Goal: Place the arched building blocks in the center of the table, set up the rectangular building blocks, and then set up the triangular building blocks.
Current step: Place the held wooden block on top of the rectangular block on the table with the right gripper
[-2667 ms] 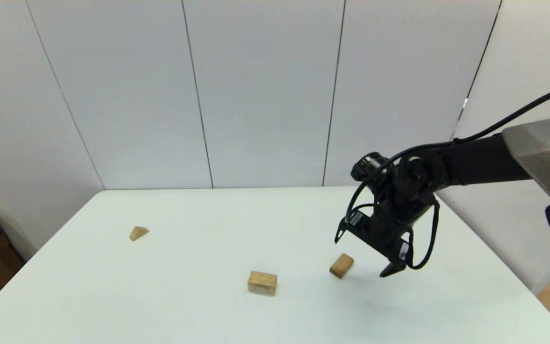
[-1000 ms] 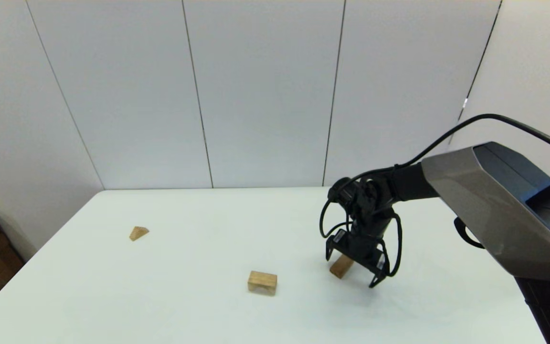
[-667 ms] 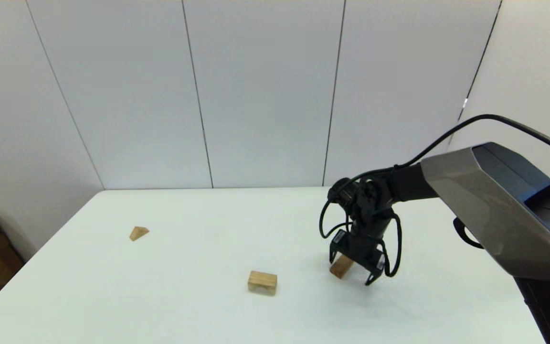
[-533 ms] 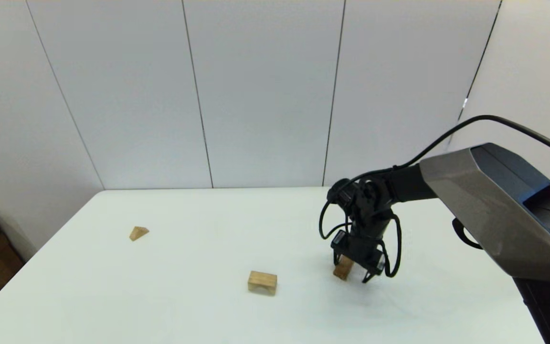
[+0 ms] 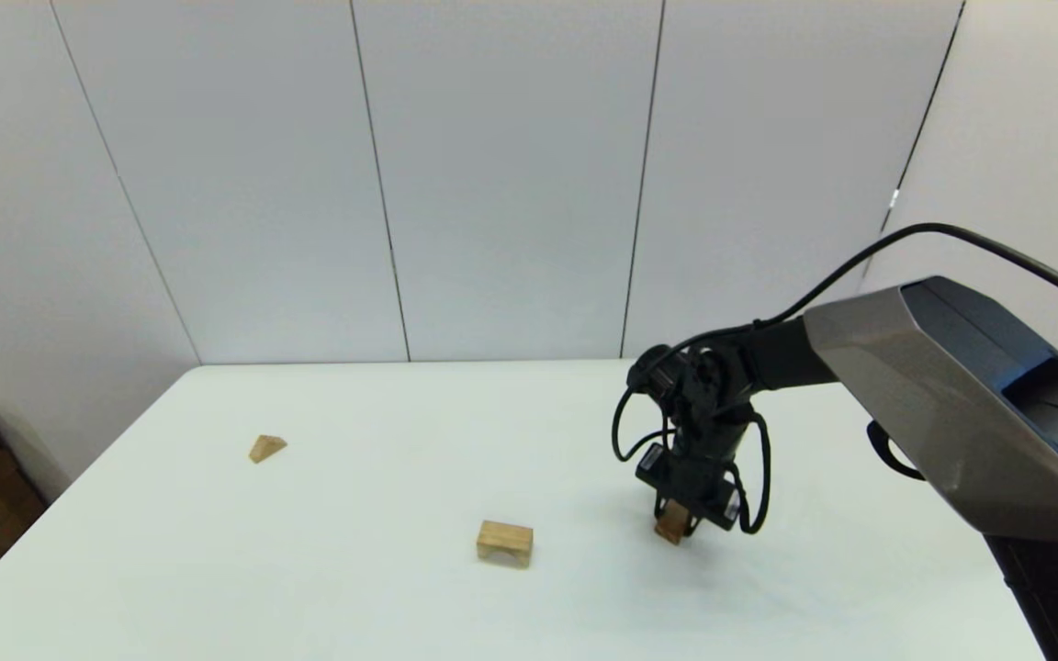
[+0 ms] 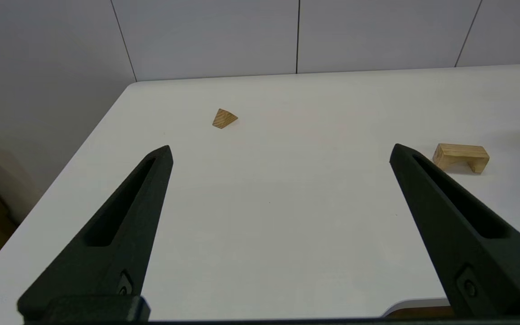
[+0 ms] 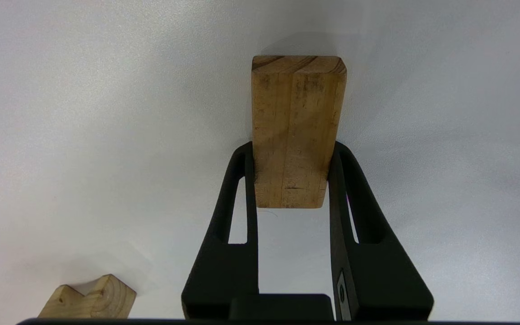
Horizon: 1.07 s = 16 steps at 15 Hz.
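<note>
A white table is seen from above, set against pale wall panels. Three small wooden blocks are spread across it. The right gripper is lowered over the right part of the table, pointing downward, and its two black fingers are pressed against both long sides of the rectangular block, which is clamped between them with one end extending past the fingertips. In the head view only the lower tip of this block is seen beneath the gripper, right at the table surface; whether it touches the surface cannot be told.

The arched block is standing on its two legs near the middle of the table's front area, to the left of the held block and apart from it. The triangular block is lying well apart, toward the far left side.

The left gripper is held back near the front left edge of the table, with its fingers spread wide and nothing between them.
</note>
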Each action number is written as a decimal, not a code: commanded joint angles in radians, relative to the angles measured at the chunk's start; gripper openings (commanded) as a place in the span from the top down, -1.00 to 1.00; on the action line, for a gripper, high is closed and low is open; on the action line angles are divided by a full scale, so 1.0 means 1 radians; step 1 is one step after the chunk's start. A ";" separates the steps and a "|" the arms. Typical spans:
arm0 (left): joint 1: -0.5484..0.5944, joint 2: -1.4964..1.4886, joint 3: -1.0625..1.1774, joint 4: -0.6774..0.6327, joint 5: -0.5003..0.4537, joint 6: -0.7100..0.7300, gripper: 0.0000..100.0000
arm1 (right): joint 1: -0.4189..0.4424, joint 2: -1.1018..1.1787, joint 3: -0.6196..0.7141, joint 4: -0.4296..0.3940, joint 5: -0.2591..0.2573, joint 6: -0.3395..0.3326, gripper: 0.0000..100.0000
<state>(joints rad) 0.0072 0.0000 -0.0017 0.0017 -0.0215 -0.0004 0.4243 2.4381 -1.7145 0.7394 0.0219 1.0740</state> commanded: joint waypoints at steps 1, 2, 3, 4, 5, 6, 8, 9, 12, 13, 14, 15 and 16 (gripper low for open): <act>0.000 0.002 0.000 0.000 0.000 0.000 -1.00 | 0.001 -0.045 0.003 0.023 0.000 0.003 1.00; 0.000 0.000 0.000 0.000 0.000 -0.001 -1.00 | 0.001 -0.080 0.003 0.037 0.000 -0.003 1.00; 0.000 0.002 0.000 0.000 0.000 0.000 -1.00 | 0.002 -0.133 0.004 0.045 -0.002 -0.019 1.00; 0.000 0.000 0.000 0.000 0.000 0.000 -1.00 | 0.007 -0.194 0.009 0.046 -0.002 -0.060 1.00; 0.000 0.002 0.000 0.000 0.000 0.000 -1.00 | 0.019 -0.283 0.021 0.054 -0.004 -0.132 1.00; 0.000 0.000 0.000 0.000 0.000 -0.001 -1.00 | 0.031 -0.346 0.022 0.071 -0.004 -0.181 1.00; 0.000 0.000 0.000 0.000 0.000 0.000 -1.00 | 0.057 -0.456 0.022 0.095 -0.004 -0.321 1.00; 0.000 0.000 0.000 0.000 0.000 0.000 -1.00 | 0.073 -0.490 0.024 0.103 -0.002 -0.394 1.00; 0.000 0.002 0.000 0.000 0.000 0.000 -1.00 | 0.111 -0.508 0.026 0.129 0.004 -0.648 1.00; 0.000 0.002 0.000 0.000 0.000 -0.001 -1.00 | 0.122 -0.505 0.026 0.130 0.016 -0.740 1.00; 0.000 0.000 0.000 0.000 0.000 0.000 -1.00 | 0.134 -0.498 0.026 0.130 0.046 -0.859 1.00; 0.000 0.000 0.000 0.000 0.000 -0.001 -1.00 | 0.140 -0.493 0.026 0.137 0.064 -0.990 1.00; 0.000 0.000 0.000 0.000 0.000 0.000 -1.00 | 0.153 -0.485 0.024 0.156 0.066 -1.140 1.00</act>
<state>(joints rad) 0.0072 0.0000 -0.0017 0.0017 -0.0215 0.0000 0.5528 1.9483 -1.6889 0.8740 0.0715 0.1732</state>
